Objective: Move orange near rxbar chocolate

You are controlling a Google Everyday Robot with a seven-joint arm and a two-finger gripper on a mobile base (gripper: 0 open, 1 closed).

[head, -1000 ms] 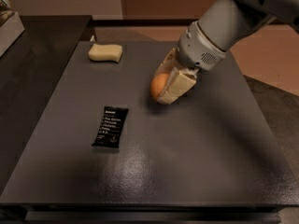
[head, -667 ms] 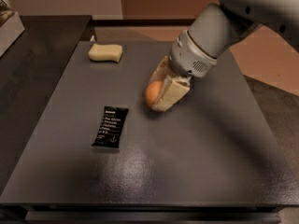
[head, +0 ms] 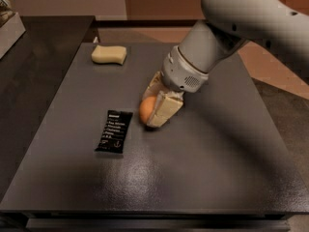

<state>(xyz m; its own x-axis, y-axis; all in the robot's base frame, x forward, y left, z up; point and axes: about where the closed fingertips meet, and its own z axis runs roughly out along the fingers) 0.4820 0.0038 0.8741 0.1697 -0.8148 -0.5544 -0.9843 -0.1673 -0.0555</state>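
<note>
The orange [head: 147,109] is a small round orange fruit held between the cream-coloured fingers of my gripper [head: 155,109], low over the dark table [head: 217,144]. The gripper is shut on it, with one finger [head: 166,111] on its right side and the other behind it. The rxbar chocolate [head: 114,131] is a flat black wrapper with white text. It lies flat on the table just left of the orange, a short gap away. My grey arm reaches in from the upper right.
A pale yellow sponge [head: 109,54] lies at the far left of the table. A darker surface [head: 34,81] runs along the left side, with a pale box corner [head: 8,25] at the top left. The table's front edge [head: 154,211] is near the bottom.
My gripper has carried the orange to the left and towards the front, closer to the black wrapper. The wrapper and the sponge have not moved.
</note>
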